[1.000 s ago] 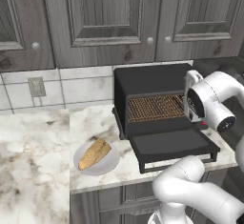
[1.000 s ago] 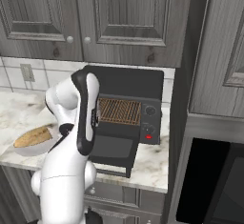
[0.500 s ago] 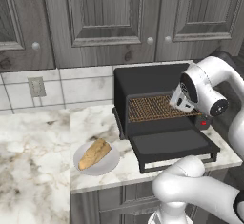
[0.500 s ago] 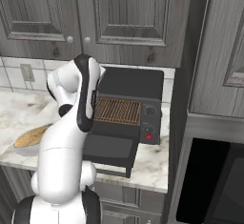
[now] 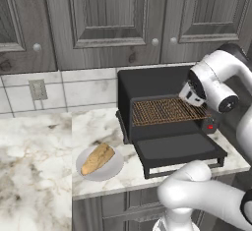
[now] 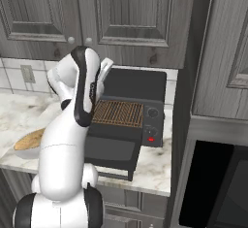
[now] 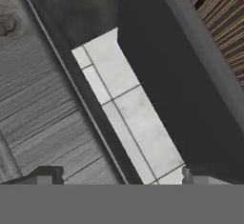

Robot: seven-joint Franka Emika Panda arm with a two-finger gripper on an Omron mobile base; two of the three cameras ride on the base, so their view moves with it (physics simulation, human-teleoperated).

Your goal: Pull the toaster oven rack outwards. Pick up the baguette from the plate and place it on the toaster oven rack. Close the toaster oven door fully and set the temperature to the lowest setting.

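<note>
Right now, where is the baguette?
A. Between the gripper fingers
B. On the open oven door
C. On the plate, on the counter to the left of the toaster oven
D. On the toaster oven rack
C. The baguette lies on the plate, on the counter left of the toaster oven; the toaster oven rack carries nothing.

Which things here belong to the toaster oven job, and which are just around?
Job:
toaster oven
toaster oven rack
toaster oven door, dropped open
baguette
plate
gripper, open

Around:
wall outlet
upper cabinets
marble counter
</note>
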